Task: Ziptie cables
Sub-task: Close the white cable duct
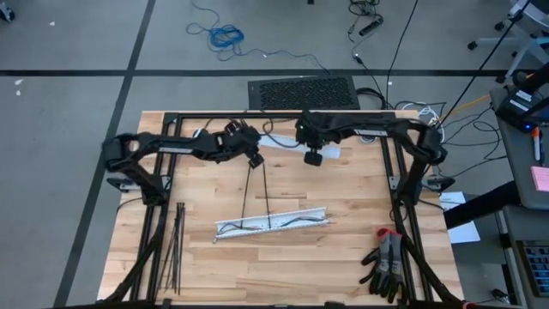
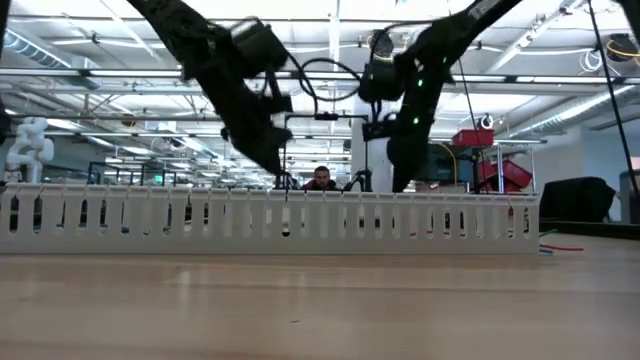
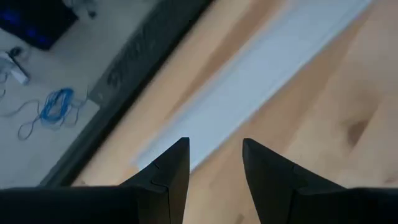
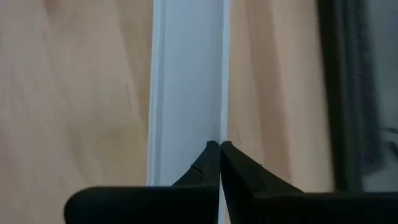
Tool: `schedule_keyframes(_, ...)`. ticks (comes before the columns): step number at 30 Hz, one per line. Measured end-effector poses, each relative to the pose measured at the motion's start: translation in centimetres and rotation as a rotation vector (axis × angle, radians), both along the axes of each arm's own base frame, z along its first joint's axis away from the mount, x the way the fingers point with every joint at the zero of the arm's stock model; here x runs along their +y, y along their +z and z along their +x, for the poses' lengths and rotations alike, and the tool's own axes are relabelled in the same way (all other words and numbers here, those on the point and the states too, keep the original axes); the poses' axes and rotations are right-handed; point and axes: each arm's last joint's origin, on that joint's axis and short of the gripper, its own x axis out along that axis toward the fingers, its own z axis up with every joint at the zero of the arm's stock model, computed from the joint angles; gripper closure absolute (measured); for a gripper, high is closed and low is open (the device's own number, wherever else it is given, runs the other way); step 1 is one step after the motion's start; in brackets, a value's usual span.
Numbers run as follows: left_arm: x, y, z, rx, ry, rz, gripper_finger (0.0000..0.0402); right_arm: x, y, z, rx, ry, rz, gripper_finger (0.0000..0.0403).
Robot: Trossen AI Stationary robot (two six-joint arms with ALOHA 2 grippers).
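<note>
Pale wood planks form the table [image 1: 343, 257] I work over, boxed by a black frame [image 1: 400, 184] and standing on a grey floor crossed by dark tape lines. Beyond the table's far edge I see a black perforated panel [image 1: 303, 93] on the floor, and further out a blue coiled cable [image 1: 227, 36] among loose wires. A cluttered bench [image 1: 527, 103] stands past the right edge. Across the table, at its own height, I look into a large hall with rows of ceiling lights, with a person [image 2: 320, 180] visible in the background.

A white slotted channel [image 1: 273, 224] lies near the middle of the table, running roughly left to right, and the cables [image 1: 296, 221] lie along it. The zipties [image 1: 176, 245] lie in a loose black bunch near the left edge, toward the near-left corner, while two more thin dark strips [image 1: 257, 193] reach from the left arm's head toward the channel. A pair of black gloves [image 1: 386, 262] with a red cuff rests near the near-right corner.

My left gripper [image 3: 214, 163] hangs above the far half of the table, its fingers parted and nothing between them in its wrist view. My right gripper [image 4: 219, 147] hangs beside it, also over the far half, fingertips pressed together on nothing I can see.
</note>
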Motion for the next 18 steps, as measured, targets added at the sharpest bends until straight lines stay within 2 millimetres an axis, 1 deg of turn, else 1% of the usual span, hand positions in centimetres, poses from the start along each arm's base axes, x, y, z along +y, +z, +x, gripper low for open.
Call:
schedule_keyframes(2, -0.3, 1.4, -0.6, -0.046, -0.004, 0.019, 0.0256, 1.6, 1.3, -0.2, 0.017, 0.006, -0.049, 0.0402)
schedule_keyframes(5, -0.8, 3.0, -2.2, -0.069, -0.003, 0.040, 0.0256, 4.0, 3.5, -0.5, 0.001, 0.004, -0.130, 0.0402)
schedule_keyframes(7, -1.3, 3.8, -3.6, -0.089, -0.013, 0.060, 0.0256, 5.6, 3.9, -1.1, 0.000, 0.005, -0.177, 0.0402)
schedule_keyframes(10, -2.1, 4.5, -6.1, -0.123, -0.012, 0.076, 0.0256, 7.9, 4.4, -2.5, -0.031, 0.001, -0.222, 0.0402)
schedule_keyframes(13, -2.9, 4.3, -7.9, -0.250, -0.060, 0.062, 0.0256, 9.9, 4.3, -4.3, -0.070, -0.013, -0.276, 0.0402)
schedule_keyframes(15, -3.4, 3.4, -8.7, -0.356, -0.119, 0.019, 0.0256, 11.0, 4.0, -5.4, -0.110, -0.023, -0.308, 0.0402)
schedule_keyframes(18, -3.9, 1.7, -9.2, -0.540, -0.201, -0.039, 0.0256, 12.3, 3.7, -6.9, -0.201, -0.032, -0.351, 0.0402)
